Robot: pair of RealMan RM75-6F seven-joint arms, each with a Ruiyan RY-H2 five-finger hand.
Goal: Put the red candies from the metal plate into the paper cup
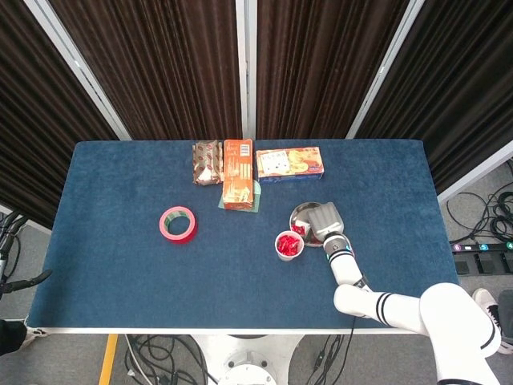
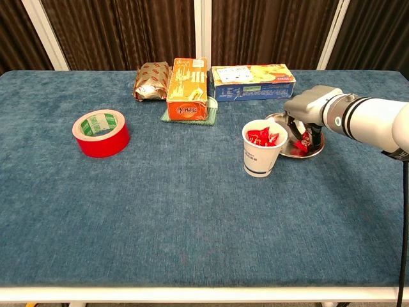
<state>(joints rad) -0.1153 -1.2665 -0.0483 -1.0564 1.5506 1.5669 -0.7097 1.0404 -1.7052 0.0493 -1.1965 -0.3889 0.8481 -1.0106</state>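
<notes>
A white paper cup (image 2: 261,153) (image 1: 287,245) stands right of the table's centre with several red candies (image 2: 262,136) inside. Just right of it lies the metal plate (image 2: 317,149) (image 1: 300,214), with a few red candies (image 2: 299,146) left in it. My right hand (image 2: 308,110) (image 1: 326,220) hangs over the plate. Its fingers (image 2: 294,130) point down into the plate and pinch a red candy (image 2: 306,135) just above the plate's floor. The hand hides much of the plate in the head view. My left hand shows at the left edge of the head view.
A red tape roll (image 2: 100,132) lies at the left. Along the back stand a brown packet (image 2: 151,81), an orange box (image 2: 187,88) on a green cloth, and a long biscuit box (image 2: 253,82). The plate sits close behind the cup's right side.
</notes>
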